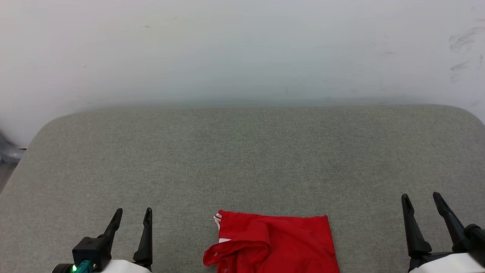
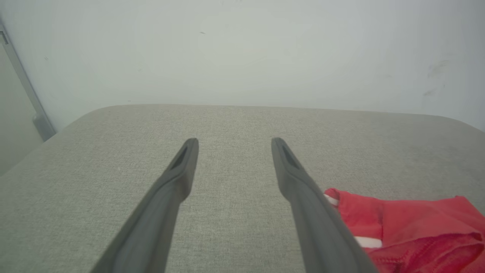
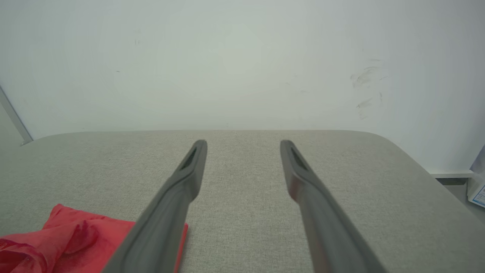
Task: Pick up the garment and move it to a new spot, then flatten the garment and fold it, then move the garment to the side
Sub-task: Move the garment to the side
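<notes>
The garment (image 1: 278, 242) is a red shirt lying bunched at the near middle of the grey padded table (image 1: 242, 159), a bit of white striped trim showing at its upper left corner; its lower part runs off the head view's bottom edge. My left gripper (image 1: 133, 215) stands open at the lower left, well clear of the cloth, nothing between its fingers. My right gripper (image 1: 420, 198) is open at the lower right, also apart from it. In the left wrist view the garment (image 2: 413, 227) lies right of the left gripper (image 2: 234, 141). The right wrist view has the garment (image 3: 72, 242) left of the right gripper (image 3: 242, 143).
A pale wall (image 1: 242, 49) rises directly behind the table's far edge, with dark scuff marks at its right. The table's corners are rounded. A grey fixture (image 1: 9, 151) sits beyond the left corner.
</notes>
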### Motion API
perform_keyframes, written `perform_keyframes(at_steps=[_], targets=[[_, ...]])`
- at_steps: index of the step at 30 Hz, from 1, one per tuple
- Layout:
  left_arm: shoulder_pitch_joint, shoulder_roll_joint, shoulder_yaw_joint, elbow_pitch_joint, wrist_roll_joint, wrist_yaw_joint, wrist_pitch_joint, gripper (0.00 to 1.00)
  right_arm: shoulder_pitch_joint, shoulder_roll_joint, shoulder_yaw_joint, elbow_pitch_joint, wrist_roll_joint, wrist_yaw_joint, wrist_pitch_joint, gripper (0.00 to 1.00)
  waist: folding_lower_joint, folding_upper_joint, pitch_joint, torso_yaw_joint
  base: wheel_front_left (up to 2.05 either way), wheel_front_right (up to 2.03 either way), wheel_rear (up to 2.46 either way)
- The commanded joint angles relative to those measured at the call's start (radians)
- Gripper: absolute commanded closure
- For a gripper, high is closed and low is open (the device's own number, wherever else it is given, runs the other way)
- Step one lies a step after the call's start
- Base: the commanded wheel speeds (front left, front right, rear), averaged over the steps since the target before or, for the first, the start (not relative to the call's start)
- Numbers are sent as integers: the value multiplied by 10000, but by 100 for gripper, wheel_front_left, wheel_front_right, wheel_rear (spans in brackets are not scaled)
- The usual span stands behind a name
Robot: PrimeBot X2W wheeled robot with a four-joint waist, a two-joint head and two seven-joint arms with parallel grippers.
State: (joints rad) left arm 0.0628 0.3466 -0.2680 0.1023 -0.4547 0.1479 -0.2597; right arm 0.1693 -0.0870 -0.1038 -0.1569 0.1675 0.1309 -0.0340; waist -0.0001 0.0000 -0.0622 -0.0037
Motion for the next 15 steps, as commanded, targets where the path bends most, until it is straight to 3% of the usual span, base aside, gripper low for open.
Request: perform_keyframes(at_steps=[1, 7, 10, 15], targets=[[-7, 50, 29, -2, -9, -33, -44, 0, 151, 68, -16, -47, 16, -7, 19, 0, 1, 0, 8, 19, 0, 0, 0], [-287, 38, 83, -72, 55, -63, -57, 0, 218, 203, -283, -85, 557, -7, 421, 0, 1, 0, 137, 154, 0, 0, 0], [-483, -7, 105, -158, 112, -101, -61, 0, 224, 248, -633, 216, 1646, -7, 1200, 0, 1, 0, 300, 277, 0, 0, 0], [-946, -45, 52, -203, 240, -228, -67, 0, 294, 62, -895, 755, 3312, -7, 3519, 0, 1, 0, 694, 543, 0, 0, 0]])
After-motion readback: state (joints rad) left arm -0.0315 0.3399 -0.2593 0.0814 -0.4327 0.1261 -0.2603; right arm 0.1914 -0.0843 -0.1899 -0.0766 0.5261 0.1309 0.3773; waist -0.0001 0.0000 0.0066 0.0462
